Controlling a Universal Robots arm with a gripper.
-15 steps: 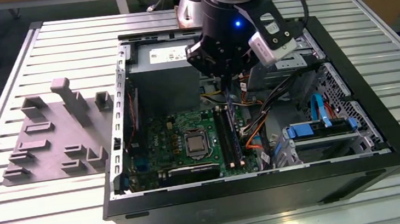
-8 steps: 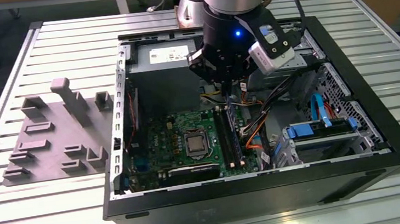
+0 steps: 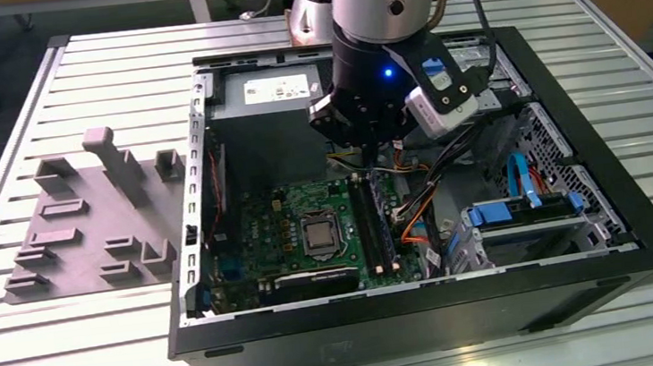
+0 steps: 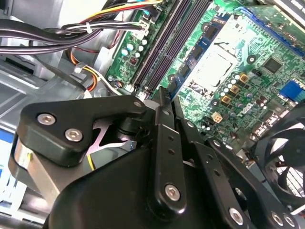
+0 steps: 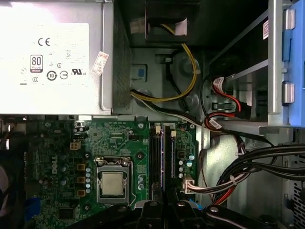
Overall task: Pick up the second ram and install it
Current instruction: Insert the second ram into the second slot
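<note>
Your hand (image 3: pixel 369 154) hangs over the memory slots (image 3: pixel 374 223), fingers together on a thin dark edge, seemingly the second ram (image 4: pixel 162 95); seating demands exact slot alignment.

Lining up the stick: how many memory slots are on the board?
4. One slot nearest the processor, the other three slots beside it; the gripper covers one end of them.

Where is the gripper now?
In the exterior view the gripper hangs inside the computer case, over the memory slots at their end nearest the power supply, to the exterior view's right of the processor socket.
</note>
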